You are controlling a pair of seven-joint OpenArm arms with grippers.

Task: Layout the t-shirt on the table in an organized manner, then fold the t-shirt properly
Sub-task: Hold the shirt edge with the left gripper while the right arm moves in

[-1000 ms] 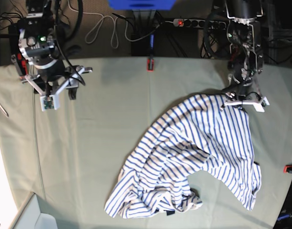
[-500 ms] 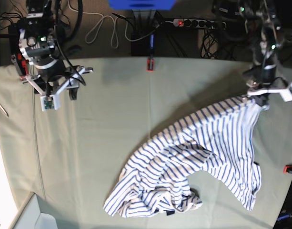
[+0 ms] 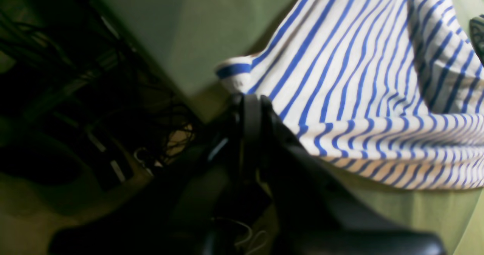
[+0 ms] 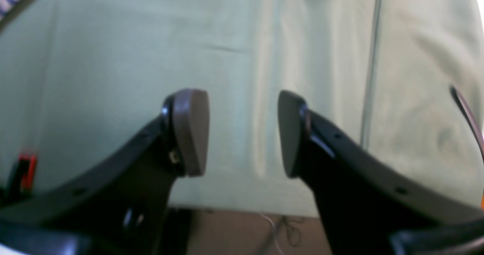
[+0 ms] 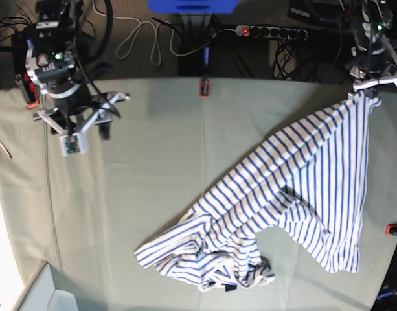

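A white t-shirt with thin blue stripes lies rumpled across the right half of the pale grey-green counter. Its bunched lower part sits closest, near the front edge, with a small dark label showing under the folds. From there the cloth stretches up and back to the far right corner. There the left hand is pinched tight on one edge of the shirt, holding that corner lifted off the counter. Across the counter, well apart from the shirt, the right hand hangs over bare cloth at the far left, its two pads spread apart and holding nothing. A small red clamp grips the far edge. Behind it lie a power strip, tangled cables and a blue object.
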